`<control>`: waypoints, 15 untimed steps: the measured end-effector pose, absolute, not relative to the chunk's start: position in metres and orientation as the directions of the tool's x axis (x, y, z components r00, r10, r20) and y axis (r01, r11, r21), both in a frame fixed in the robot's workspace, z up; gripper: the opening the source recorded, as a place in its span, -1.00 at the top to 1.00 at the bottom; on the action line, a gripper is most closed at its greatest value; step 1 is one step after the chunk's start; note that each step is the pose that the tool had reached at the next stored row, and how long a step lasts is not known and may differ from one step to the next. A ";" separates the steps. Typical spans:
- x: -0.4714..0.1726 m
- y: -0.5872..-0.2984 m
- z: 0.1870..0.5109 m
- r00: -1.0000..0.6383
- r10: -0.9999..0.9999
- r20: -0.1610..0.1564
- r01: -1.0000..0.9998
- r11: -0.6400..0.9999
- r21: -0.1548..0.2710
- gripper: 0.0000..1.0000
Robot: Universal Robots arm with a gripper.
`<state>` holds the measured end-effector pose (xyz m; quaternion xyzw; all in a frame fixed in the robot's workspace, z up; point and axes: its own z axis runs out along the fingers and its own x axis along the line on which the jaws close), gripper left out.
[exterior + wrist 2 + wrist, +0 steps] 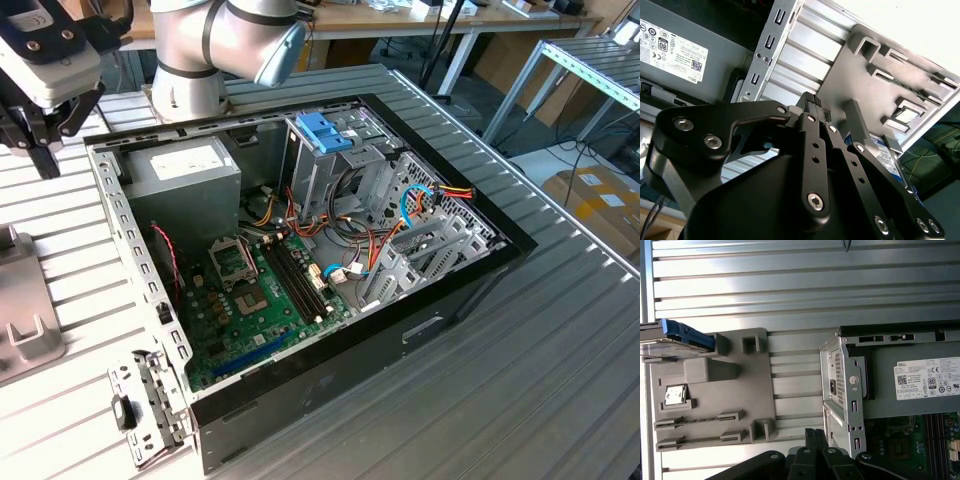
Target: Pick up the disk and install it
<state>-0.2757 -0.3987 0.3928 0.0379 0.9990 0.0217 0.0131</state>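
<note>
First wrist view, fingers (810, 436): drawn close together, gripping nothing, above the surface (800, 285).
Tray (715, 390): flat on the surface, beside the fingers.
Disk (670, 340): on the tray corner farthest from the fingers, well apart.
Case (840, 380): just beside the fingers, opposite the tray.

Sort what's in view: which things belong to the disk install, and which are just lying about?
Job: disk at the grey holder, gripper, drive cage.
Lying about: power supply, motherboard, cables, small metal bracket.
</note>
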 end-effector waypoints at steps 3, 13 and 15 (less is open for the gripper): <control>-0.277 -0.399 0.393 -0.997 0.076 -0.024 0.075 0.996 0.044 0.79; -0.284 -0.399 0.393 -0.997 0.076 -0.024 0.075 0.996 0.044 0.79; -0.285 -0.399 0.393 -0.997 0.076 -0.024 0.075 0.996 0.044 0.79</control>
